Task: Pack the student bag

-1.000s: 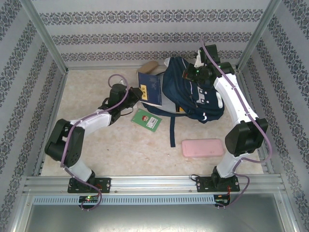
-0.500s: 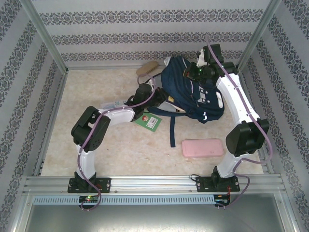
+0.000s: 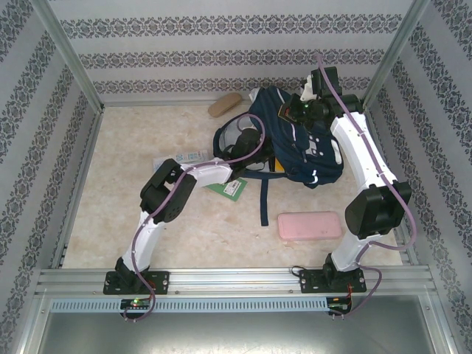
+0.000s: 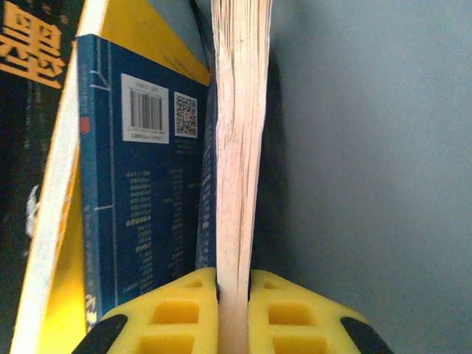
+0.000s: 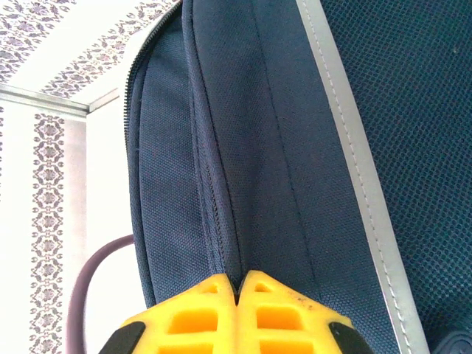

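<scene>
One navy student bag, right end effector closed on seam (left end effector, on book)

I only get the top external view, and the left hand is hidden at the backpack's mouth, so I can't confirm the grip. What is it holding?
Observer: The left hand pinches a book by its page edge.
Operator: Anything next to it?
Observer: A blue cover with a barcode stands just left of those pages; I can't tell if it's the same book.
Operator: And the right hand?
Observer: The right hand is shut on a fold of the student bag, on its navy fabric.
</scene>
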Tool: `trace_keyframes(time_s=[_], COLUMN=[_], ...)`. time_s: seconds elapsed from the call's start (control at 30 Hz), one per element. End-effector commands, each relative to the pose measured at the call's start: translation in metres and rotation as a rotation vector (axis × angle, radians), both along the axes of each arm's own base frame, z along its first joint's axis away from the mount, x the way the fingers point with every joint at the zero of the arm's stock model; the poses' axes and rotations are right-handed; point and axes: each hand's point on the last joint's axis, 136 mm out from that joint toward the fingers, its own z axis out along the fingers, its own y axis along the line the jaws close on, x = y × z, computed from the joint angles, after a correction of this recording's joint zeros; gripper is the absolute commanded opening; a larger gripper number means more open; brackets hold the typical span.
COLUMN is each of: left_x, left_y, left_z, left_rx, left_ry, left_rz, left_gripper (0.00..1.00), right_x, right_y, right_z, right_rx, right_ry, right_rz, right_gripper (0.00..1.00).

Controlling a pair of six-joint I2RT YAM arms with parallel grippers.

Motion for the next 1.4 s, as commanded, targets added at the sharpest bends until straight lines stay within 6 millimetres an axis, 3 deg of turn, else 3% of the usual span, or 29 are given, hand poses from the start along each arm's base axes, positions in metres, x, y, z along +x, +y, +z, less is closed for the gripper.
trace_keyframes(time_s=[0.0,0.1,0.17,0.23,0.37,0.43,0.6,0.7,0.8,0.93,1.07,1.1,1.13,1.23,1.3,1.37], left_x=[-0.022,-0.033,-0.037,-0.038,-0.035,-0.033,-0.039,-0.050,-0.065,-0.091,-0.114,-0.118,-0.122,-0.132,-0.138,-0.142], left_y=[-0.040,-0.058,-0.063,-0.057,-0.032,-0.013,0.036,0.070,0.110,0.170,0.228,0.238,0.251,0.275,0.285,0.289], left_z=[-0.006,-0.029,-0.040,-0.049,-0.033,-0.014,0.018,0.030,0.030,0.020,0.007,0.007,0.003,-0.008,-0.020,-0.035], left_rx=[0.042,0.112,0.140,0.174,0.206,0.240,0.284,0.316,0.399,0.511,0.593,0.611,0.638,0.702,0.716,0.715], left_ry=[0.004,0.041,0.053,0.075,0.045,0.014,-0.006,-0.008,0.017,0.081,0.141,0.146,0.165,0.205,0.246,0.282], left_rz=[-0.068,-0.115,-0.138,-0.136,-0.103,-0.078,-0.043,-0.015,0.025,0.086,0.161,0.173,0.187,0.184,0.184,0.178], left_gripper=[0.04,0.05,0.14,0.29,0.48,0.57,0.64,0.69,0.69,0.69,0.69,0.69,0.72,0.72,0.72,0.71], right_x=[-0.004,-0.002,0.000,0.001,0.003,0.004,0.007,0.009,0.011,0.008,0.012,0.013,0.014,0.013,0.009,0.001], right_y=[0.016,0.017,0.017,0.017,0.014,0.012,0.010,0.011,0.013,0.017,0.002,0.000,0.000,0.011,0.022,0.032], right_z=[0.082,0.081,0.081,0.079,0.069,0.060,0.033,0.013,-0.015,-0.058,-0.095,-0.101,-0.105,-0.105,-0.100,-0.093], right_rx=[0.115,0.120,0.120,0.117,0.087,0.071,0.035,0.014,-0.053,-0.204,-0.357,-0.375,-0.384,-0.363,-0.364,-0.376], right_ry=[-0.215,-0.212,-0.214,-0.212,-0.204,-0.194,-0.155,-0.122,-0.085,-0.036,0.023,0.037,0.047,0.039,0.014,-0.008], right_rz=[0.057,0.060,0.061,0.062,0.061,0.056,0.072,0.088,0.113,0.158,0.111,0.104,0.103,0.130,0.155,0.173], right_gripper=[0.00,0.00,0.00,0.00,0.00,0.00,0.00,0.00,0.00,0.00,0.01,0.08,0.15,0.22,0.35,0.41])
